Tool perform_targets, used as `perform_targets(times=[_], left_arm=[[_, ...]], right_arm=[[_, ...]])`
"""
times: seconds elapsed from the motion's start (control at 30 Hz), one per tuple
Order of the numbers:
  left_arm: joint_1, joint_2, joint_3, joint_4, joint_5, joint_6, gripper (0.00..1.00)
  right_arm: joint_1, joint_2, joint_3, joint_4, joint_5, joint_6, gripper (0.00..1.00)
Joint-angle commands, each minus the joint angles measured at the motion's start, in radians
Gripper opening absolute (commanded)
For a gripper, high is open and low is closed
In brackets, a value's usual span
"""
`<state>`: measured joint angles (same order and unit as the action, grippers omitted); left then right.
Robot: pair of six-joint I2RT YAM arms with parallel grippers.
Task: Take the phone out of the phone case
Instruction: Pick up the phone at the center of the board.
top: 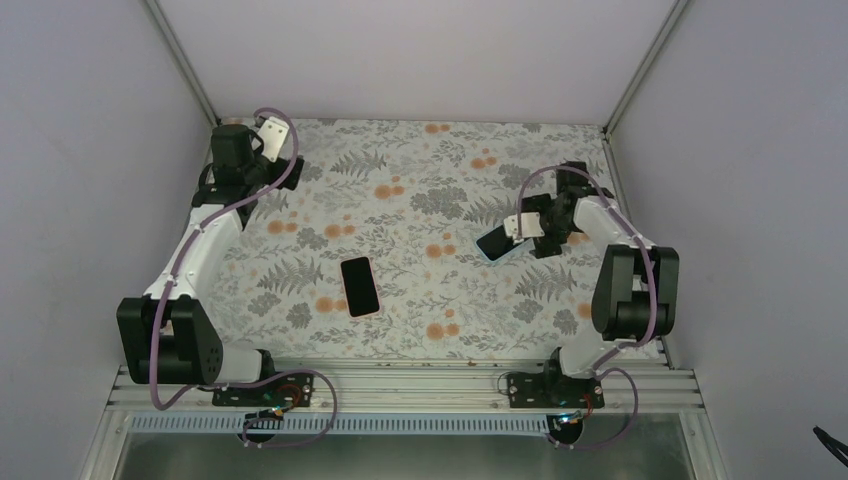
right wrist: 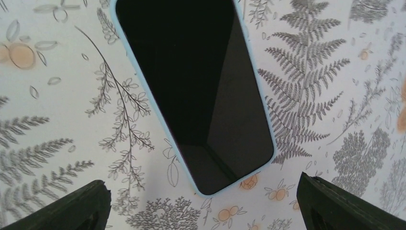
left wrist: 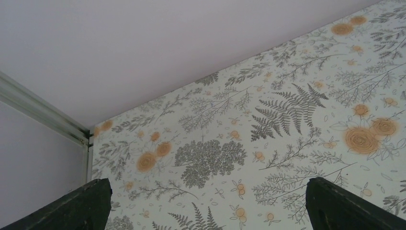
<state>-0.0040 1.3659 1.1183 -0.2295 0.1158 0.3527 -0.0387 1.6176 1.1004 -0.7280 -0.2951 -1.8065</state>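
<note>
Seen from above, the right gripper [top: 512,232] hovers over a phone [top: 491,243] lying face up on the right side of the floral-print table [top: 420,170]. The arm's wrist covers the end of the handset nearest it, so we see only part of it in this view.

The right wrist camera shows the dark screen ringed by a light-blue case [right wrist: 269,132]. The phone lies flat on the cloth at a slant, and its far end is cut off by the top of the frame. The two black fingers [right wrist: 72,208] stand wide apart at the bottom corners. The rounded near end of the phone lies between them, and they touch nothing. Only their tips show. We cannot make out any gap between phone and case.

The left gripper [top: 272,133] is parked at the far left corner of the table, well apart from both handsets. In its own view its fingers [left wrist: 79,208] are spread just as wide, with only patterned cloth and the pale wall [left wrist: 143,43] between them.

A second phone [top: 361,286] lies face up near the table's centre, between the arms. Its rim looks pinkish, but it is too small for us to tell whether that is a case.
</note>
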Motion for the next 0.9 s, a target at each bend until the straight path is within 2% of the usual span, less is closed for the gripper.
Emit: perform_targets(times=[0.0,0.23,0.4,0.6,0.73,0.87], left_arm=[[0.006,-0.036,-0.03,0.043,-0.037,0.018,1.0],[0.007,-0.053,-0.076,0.056,-0.032,0.043,1.0],[0.01,-0.054,-0.091,0.054,-0.022,0.057,1.0],[0.016,-0.065,-0.114,0.039,0.05,0.084,1.0],[0.019,-0.06,-0.118,0.025,0.079,0.106,1.0],[0.022,-0.045,-0.118,-0.004,0.143,0.13,1.0]], right_arm=[[0.04,0.038,-0.001,0.063,0.116,-0.16,1.0],[0.107,0.169,0.053,0.067,0.225,-0.187,1.0],[0.148,0.258,0.15,0.018,0.234,-0.178,1.0],[0.182,0.384,0.3,-0.098,0.301,-0.168,1.0],[0.199,0.47,0.415,-0.235,0.352,-0.14,1.0],[0.205,0.504,0.44,-0.29,0.381,-0.145,1.0]])
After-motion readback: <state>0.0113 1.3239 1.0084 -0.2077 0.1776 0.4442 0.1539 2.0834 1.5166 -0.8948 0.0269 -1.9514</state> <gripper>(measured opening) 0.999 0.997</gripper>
